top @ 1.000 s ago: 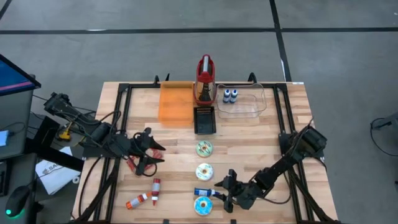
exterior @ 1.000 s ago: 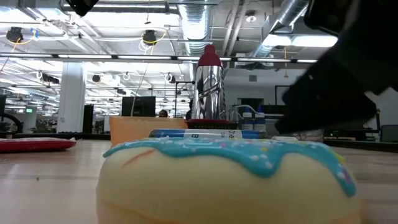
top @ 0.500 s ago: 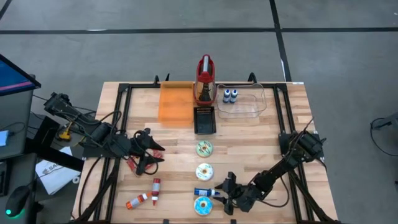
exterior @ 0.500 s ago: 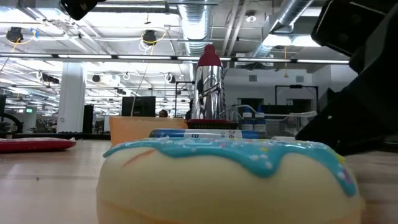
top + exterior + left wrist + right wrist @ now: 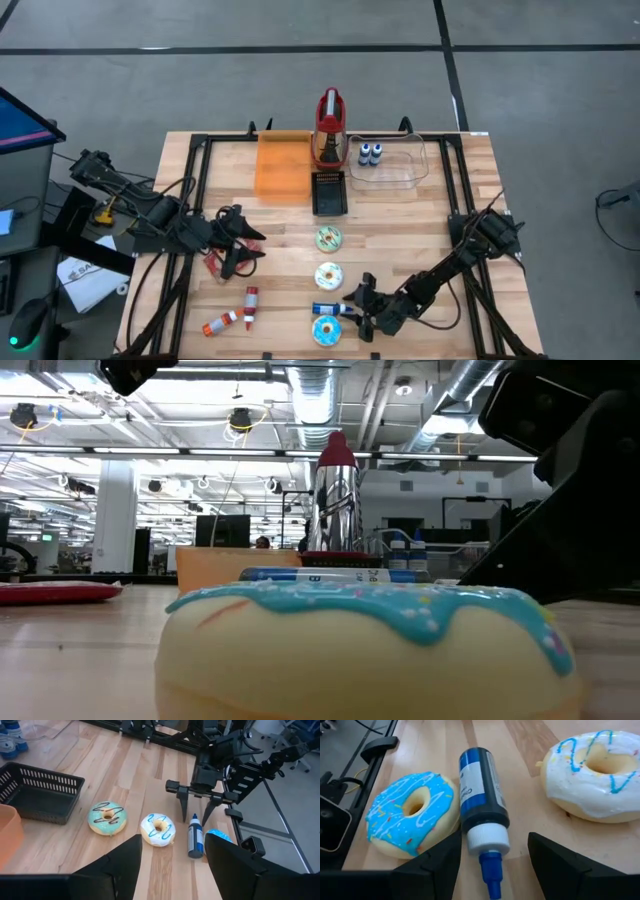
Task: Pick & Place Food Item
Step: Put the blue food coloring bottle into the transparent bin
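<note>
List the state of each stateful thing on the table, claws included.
left claw: open, empty, above the table.
right claw: open, fingers either side of the blue bottle's nozzle end.
blue bottle: lying on its side, not gripped.
black basket: upright, empty.
red snack packet: lying flat on the table, not held.

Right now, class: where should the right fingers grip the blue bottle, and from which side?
Across its round dark body, behind the white cap, from the nozzle end. The bottle lies flat between a blue donut and a white donut, but its nozzle end is free; the right gripper straddles it, open.
</note>
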Robot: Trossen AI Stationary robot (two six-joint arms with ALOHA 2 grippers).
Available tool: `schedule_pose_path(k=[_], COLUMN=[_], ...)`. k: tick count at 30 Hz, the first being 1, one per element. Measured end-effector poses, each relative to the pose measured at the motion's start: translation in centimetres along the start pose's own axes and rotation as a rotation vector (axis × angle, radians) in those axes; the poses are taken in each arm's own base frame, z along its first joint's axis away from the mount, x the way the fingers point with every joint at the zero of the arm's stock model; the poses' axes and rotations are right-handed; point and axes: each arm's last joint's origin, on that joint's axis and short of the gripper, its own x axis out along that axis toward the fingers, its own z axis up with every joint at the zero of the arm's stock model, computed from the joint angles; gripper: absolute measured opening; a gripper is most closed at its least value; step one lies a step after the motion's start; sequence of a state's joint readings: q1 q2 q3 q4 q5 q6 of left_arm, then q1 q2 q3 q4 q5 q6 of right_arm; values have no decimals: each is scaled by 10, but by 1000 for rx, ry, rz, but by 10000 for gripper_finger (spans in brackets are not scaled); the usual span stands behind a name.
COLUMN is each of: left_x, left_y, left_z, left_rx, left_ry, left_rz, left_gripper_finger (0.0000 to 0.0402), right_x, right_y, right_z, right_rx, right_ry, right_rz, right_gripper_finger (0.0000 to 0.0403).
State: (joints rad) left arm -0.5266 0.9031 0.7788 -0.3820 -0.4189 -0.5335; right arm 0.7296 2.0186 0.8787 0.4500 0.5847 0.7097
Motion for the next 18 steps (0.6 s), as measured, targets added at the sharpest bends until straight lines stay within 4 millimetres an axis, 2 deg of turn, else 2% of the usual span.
schedule_pose_path(k=[5,18], left_x=[0,0], left_y=[0,0], left_z=[0,0], left_rx=[0,0], left_ry=[0,0], left_rz=[0,0], left_gripper_finger=[214,214], right_x=[2,11], right_y=[-1,-10], right_z=[2,12], right_rx=[0,-18], right_ry=[3,34], right_rz=[4,59], right_gripper_finger=[207,137])
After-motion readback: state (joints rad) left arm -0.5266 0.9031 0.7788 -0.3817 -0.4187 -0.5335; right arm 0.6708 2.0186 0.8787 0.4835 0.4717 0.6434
